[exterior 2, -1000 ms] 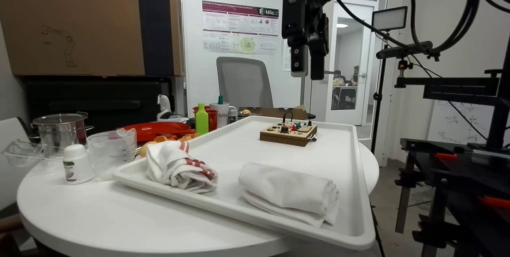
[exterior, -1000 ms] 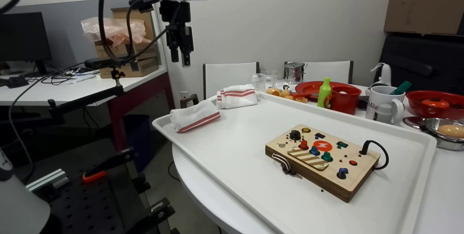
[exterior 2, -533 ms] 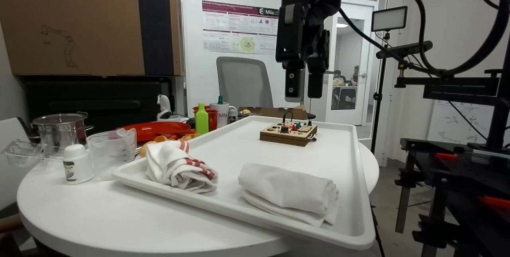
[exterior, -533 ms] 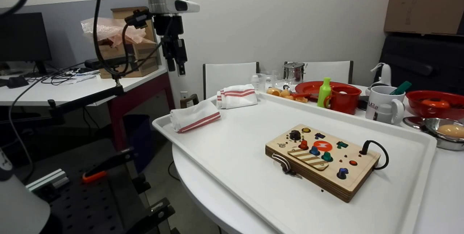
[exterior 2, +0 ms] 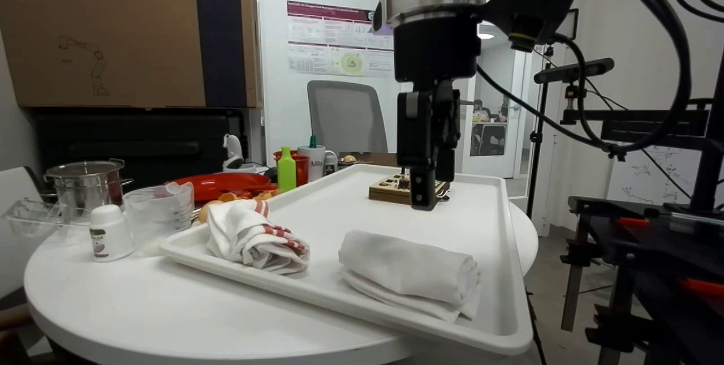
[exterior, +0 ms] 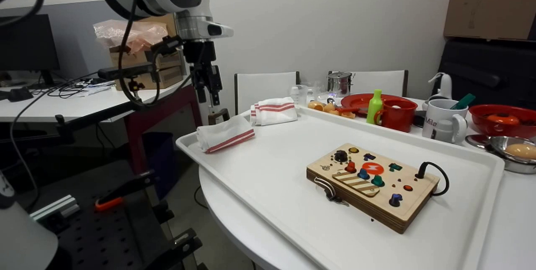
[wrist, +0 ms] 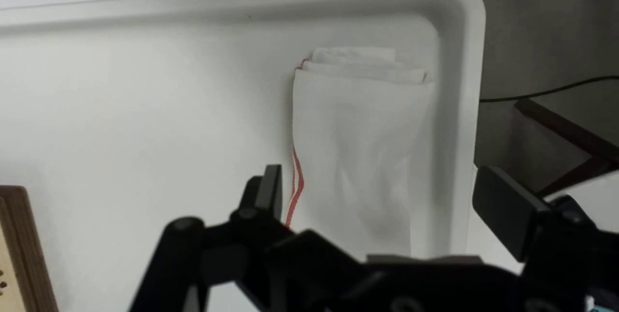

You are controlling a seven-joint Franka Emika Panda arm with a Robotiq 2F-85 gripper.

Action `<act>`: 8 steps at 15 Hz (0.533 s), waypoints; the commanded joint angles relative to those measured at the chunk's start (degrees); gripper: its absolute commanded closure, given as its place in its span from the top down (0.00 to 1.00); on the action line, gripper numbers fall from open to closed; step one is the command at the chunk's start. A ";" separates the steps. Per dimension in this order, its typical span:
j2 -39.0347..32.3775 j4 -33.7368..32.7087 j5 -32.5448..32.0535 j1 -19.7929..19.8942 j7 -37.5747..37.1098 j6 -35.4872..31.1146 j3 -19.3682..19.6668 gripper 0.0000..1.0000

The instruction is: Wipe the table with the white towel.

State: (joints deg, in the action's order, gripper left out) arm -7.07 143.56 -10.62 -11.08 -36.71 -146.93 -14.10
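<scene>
Left to right in an exterior view, the black two-fingered claw (exterior: 209,97) comes first and is what has changed: over the last second it has come down, and both exterior views show it lower in the air. Next, a folded white cloth towel (exterior: 224,132) with red stripes along one edge lies unmoved in a corner of the glossy white tray-like table (exterior: 268,169). Near it on the right, a second white cloth (exterior: 276,113), also red-striped, has not shifted, nor has the flat wooden toy board (exterior: 372,186) with coloured knobs, well apart. I take the descent as an approach to the first towel, with the pickup and all wiping still to come.

In the wrist view, an edge of the board shows at the left; then one black finger (wrist: 271,193) lines up just beside the towel's striped edge; then come the towel and the table's rim; last, the opposite finger (wrist: 508,215) appears past that rim. The claw is spread wide, more than the towel's width in this view, and holds nothing. An exterior view shows space between its tips and the towel, so it touches nothing.
</scene>
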 commanded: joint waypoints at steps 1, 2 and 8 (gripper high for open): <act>-1.31 -0.60 0.74 -1.99 1.33 0.02 2.05 1.00; -2.63 -1.28 0.86 -2.25 1.86 0.00 2.39 1.00; -4.35 -2.22 -1.03 -3.31 3.28 -1.27 3.89 1.00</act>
State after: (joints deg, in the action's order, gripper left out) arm -11.66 141.01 -10.76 -12.57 -34.82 -146.98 -12.09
